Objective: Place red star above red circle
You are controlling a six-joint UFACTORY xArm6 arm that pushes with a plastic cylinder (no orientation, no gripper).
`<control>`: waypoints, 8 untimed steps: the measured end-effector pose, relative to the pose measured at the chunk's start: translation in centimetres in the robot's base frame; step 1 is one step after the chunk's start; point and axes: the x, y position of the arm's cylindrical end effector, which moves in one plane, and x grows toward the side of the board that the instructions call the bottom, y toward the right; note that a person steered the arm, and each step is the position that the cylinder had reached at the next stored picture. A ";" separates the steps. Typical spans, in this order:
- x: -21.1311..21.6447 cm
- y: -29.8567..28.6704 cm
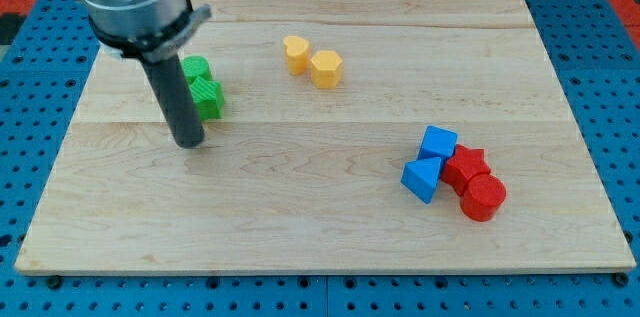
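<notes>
Red star lies far off toward the view's right and a little below my tip, touching the red circle just beneath it. Blue cube and blue triangular block press against the star's left side. My tip, a bare rod holding nothing, rests on the surface just left of two green blocks. Two yellow blocks sit up and right of it.

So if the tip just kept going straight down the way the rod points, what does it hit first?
My tip points straight down at the wooden board; bare wood is first. The green blocks lie just beyond it toward the view's top right, seemingly touching each other, though depth is unclear.
</notes>
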 end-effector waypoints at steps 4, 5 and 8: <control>8.8 16.4; 8.0 23.5; 5.4 25.4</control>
